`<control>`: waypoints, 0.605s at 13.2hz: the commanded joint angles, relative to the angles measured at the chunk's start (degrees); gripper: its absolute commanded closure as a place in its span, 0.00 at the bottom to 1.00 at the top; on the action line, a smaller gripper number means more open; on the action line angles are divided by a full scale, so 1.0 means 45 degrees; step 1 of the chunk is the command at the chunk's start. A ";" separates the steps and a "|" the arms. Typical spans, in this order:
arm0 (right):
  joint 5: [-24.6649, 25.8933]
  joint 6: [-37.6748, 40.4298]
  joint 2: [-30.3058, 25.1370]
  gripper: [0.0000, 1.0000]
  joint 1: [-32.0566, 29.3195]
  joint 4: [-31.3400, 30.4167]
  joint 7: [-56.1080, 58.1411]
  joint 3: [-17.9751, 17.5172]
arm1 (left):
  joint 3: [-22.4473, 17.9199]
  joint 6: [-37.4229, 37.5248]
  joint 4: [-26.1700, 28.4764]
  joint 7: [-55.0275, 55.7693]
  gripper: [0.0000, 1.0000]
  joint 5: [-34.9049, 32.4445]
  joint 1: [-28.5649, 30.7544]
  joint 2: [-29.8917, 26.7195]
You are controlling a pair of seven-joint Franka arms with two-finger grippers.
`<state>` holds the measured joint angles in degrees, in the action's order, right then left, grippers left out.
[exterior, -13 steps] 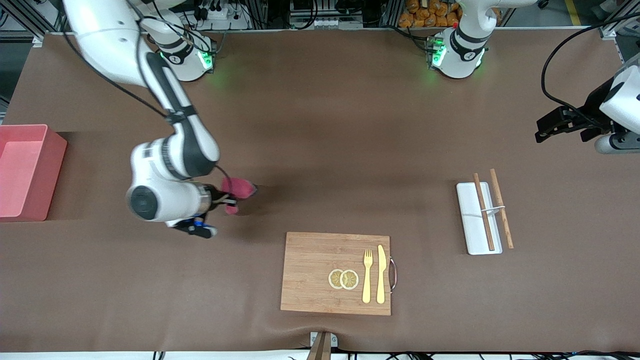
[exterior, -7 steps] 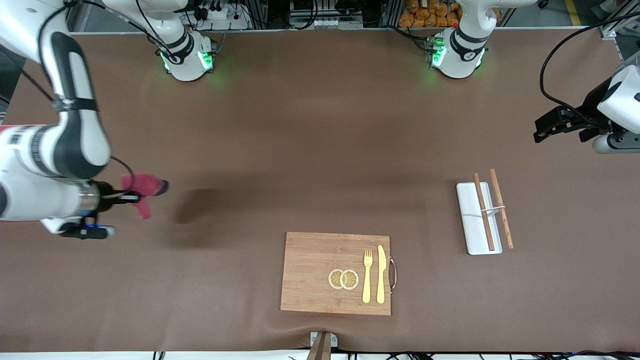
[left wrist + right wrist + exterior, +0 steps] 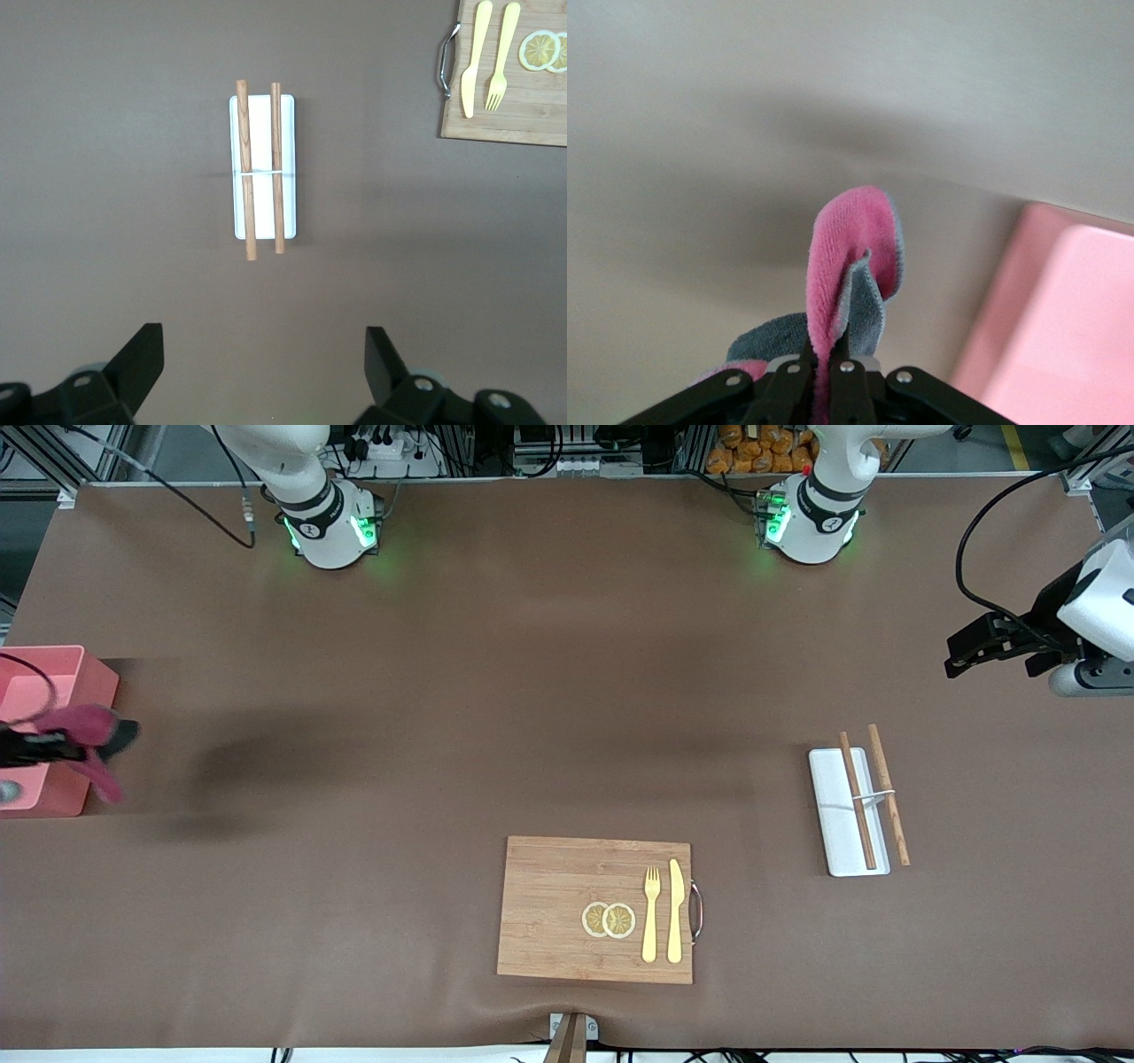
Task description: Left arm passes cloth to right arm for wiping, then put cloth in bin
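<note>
Front view puts the wooden cutting board (image 3: 594, 910) nearest the camera, and everything else can be placed from it. On it lie two lemon slices (image 3: 609, 919), a yellow fork (image 3: 651, 913) and a yellow knife (image 3: 675, 911), none of them part of the job at this stage. Toward the left arm's end of the surface from the board, and slightly farther from the camera, sits the white oblong tray (image 3: 831, 815) with brown chopsticks (image 3: 857, 800) across it. The left gripper (image 3: 264, 376) hovers over that region, jaws spread wide and empty, waiting. Toward the right arm's end from the board stands the pink bin (image 3: 46, 682). The right gripper (image 3: 820, 365) pinches the maroon cloth (image 3: 87, 731), jaws clamped on a fold so that it dangles over the bin's wall, apparently for dropping inside.
</note>
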<state>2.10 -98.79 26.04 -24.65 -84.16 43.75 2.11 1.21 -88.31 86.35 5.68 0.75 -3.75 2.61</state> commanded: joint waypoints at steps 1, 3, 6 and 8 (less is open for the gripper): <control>0.0782 -0.0172 0.0578 1.00 -0.1373 0.1510 0.2416 -0.0312 | 0.0024 -0.0083 0.0109 -0.0071 0.00 -0.0068 -0.0006 -0.0209; 0.0822 -0.1300 0.0930 1.00 -0.2234 0.1710 0.4389 -0.0312 | 0.0024 -0.0122 0.0109 -0.0071 0.00 -0.0068 -0.0006 -0.0208; 0.0823 -0.3215 0.2079 1.00 -0.3465 0.1710 0.5901 -0.0312 | 0.0024 -0.0200 0.0109 -0.0013 0.00 -0.0068 -0.0006 -0.0189; 0.0764 -0.4485 0.2978 1.00 -0.3994 0.1691 0.6698 -0.0331 | 0.0024 -0.0317 0.0128 -0.0012 0.00 -0.0068 -0.0006 -0.0169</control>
<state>4.74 -115.91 34.62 -40.07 -79.15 70.76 2.06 1.22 -88.76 86.33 5.68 0.75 -3.75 2.60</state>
